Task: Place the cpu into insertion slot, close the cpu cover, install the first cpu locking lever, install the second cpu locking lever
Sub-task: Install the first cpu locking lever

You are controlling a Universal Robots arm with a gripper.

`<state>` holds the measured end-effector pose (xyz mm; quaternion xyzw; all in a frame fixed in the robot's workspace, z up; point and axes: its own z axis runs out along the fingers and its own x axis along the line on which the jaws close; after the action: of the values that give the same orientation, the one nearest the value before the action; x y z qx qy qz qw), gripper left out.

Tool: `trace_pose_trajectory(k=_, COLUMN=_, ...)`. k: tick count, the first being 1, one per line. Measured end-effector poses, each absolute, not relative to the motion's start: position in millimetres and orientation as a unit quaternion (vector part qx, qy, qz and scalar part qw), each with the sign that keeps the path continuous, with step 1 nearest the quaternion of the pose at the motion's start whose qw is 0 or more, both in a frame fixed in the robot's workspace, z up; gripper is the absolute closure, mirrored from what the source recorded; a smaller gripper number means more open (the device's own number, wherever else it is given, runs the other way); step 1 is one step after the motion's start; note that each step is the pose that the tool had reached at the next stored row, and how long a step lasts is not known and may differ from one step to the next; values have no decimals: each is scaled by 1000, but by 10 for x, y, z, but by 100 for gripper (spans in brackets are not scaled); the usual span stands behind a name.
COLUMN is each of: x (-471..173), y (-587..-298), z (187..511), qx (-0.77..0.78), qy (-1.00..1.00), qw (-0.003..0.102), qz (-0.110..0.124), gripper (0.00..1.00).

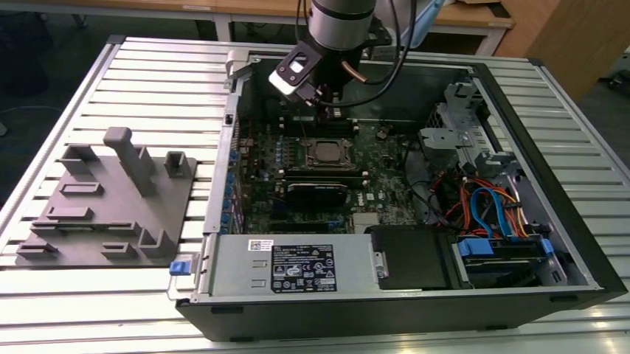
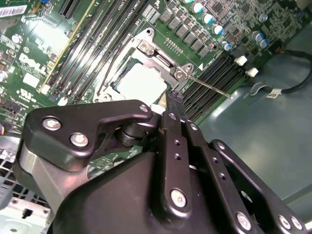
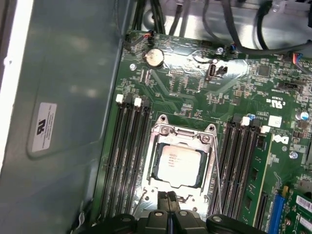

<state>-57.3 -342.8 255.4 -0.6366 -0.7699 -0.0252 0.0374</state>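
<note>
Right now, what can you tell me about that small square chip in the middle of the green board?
The small flat square chip with a pale silver metal top lies flat, seated on the green circuit board. A thin silver metal frame plate lies over its edges, leaving its top showing through the window. Faint print marks that top. The black claw, shut, hovers near one edge; whether it touches cannot be told.

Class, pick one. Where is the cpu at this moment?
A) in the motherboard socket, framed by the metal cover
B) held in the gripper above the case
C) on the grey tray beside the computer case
A: in the first wrist view the cpu lies flat on the motherboard, inside the window of the cpu cover.
</note>
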Motion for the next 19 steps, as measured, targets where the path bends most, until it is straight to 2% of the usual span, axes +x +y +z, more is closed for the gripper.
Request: trace_pose_trajectory(k=19, x=-576, y=-3427, z=2607, qx=-628, qy=-777, qw=37, qz=-25, gripper=89)
